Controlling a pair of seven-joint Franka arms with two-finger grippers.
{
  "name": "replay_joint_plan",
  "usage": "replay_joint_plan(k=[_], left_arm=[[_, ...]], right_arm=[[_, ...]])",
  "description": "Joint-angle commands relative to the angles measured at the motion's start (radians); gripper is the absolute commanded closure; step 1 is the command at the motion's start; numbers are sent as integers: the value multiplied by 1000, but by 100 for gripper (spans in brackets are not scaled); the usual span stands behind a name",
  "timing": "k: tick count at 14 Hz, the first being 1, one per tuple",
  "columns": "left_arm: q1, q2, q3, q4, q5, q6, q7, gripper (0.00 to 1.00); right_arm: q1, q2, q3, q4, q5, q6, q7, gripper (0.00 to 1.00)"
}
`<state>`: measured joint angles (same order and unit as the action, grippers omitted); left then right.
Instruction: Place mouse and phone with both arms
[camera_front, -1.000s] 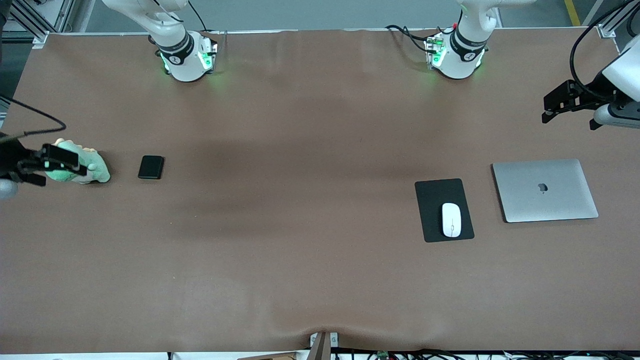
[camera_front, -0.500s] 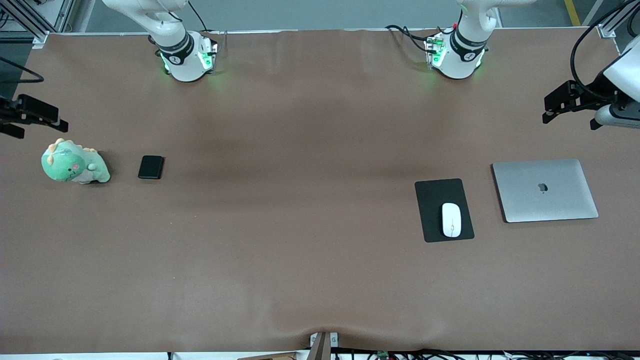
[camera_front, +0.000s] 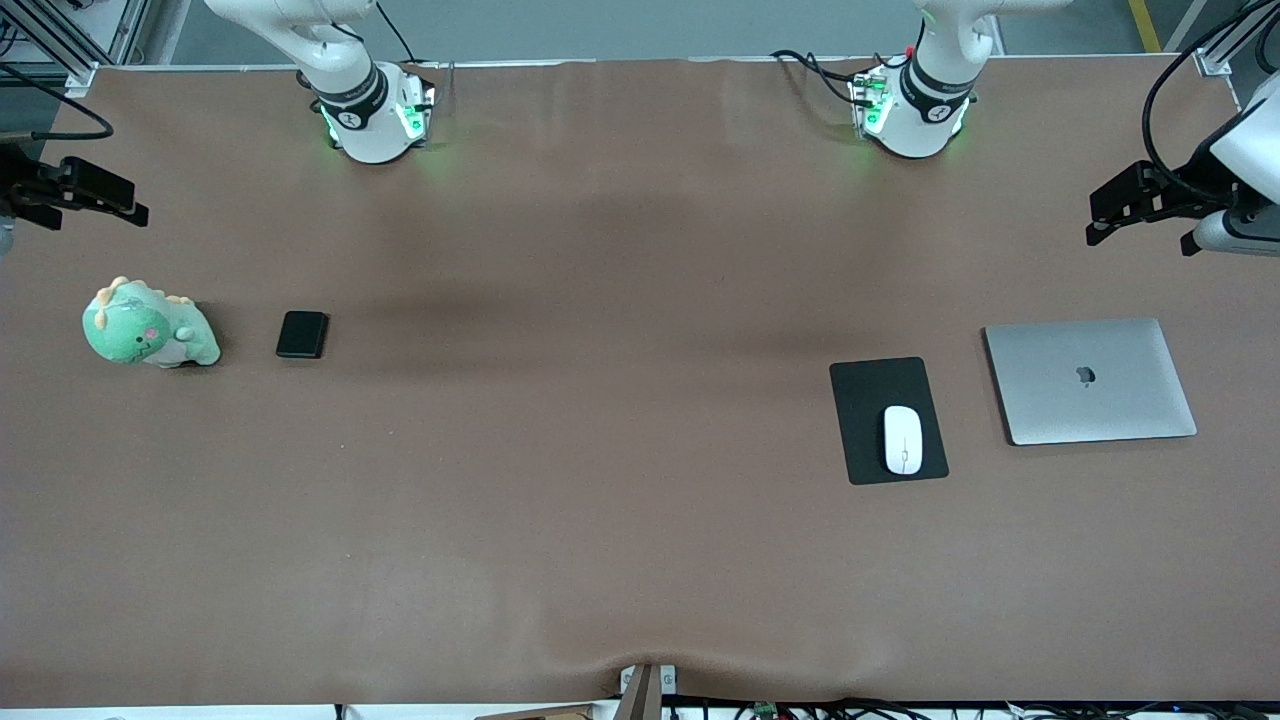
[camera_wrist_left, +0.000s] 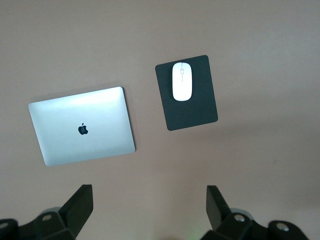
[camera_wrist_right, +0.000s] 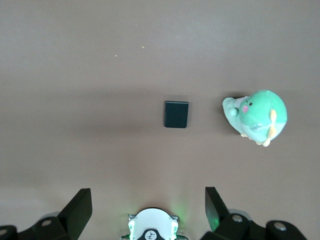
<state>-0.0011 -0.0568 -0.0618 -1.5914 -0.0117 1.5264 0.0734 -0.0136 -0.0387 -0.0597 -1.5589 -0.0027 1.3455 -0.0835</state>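
Observation:
The white mouse (camera_front: 902, 439) lies on a black mouse pad (camera_front: 876, 388) toward the left arm's end of the table; it also shows in the left wrist view (camera_wrist_left: 181, 81). The black phone (camera_front: 302, 334) lies on the table toward the right arm's end, beside a green plush toy (camera_front: 147, 327); it also shows in the right wrist view (camera_wrist_right: 176, 114). My left gripper (camera_front: 1125, 205) is open and empty, high over the table's edge near the laptop. My right gripper (camera_front: 92, 190) is open and empty, high over the table's edge near the plush toy.
A closed silver laptop (camera_front: 1090, 380) lies beside the mouse pad, toward the table's end; it shows in the left wrist view (camera_wrist_left: 82, 132). The plush toy shows in the right wrist view (camera_wrist_right: 257, 115). Both arm bases (camera_front: 372, 115) (camera_front: 912, 110) stand along the table's top edge.
My right gripper has moved toward the arm bases. The left gripper has hardly moved. Mouse, phone and toy stay put.

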Motion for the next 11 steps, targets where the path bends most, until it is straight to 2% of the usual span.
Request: replay_joint_plan(k=[1,6,11], left_arm=[[1,-1,3,16,-11,-20,-18,0],[1,5,2,19,-2,-12,-18,0],[-2,17,2,24,-2,-6,-38,0]], right_arm=[[-5,-32,9,-52,-34,26,19,0],[-11,-27,6,-41,-46,52,19,0],[-19,-29,1,-40,-30,150,16,0]])
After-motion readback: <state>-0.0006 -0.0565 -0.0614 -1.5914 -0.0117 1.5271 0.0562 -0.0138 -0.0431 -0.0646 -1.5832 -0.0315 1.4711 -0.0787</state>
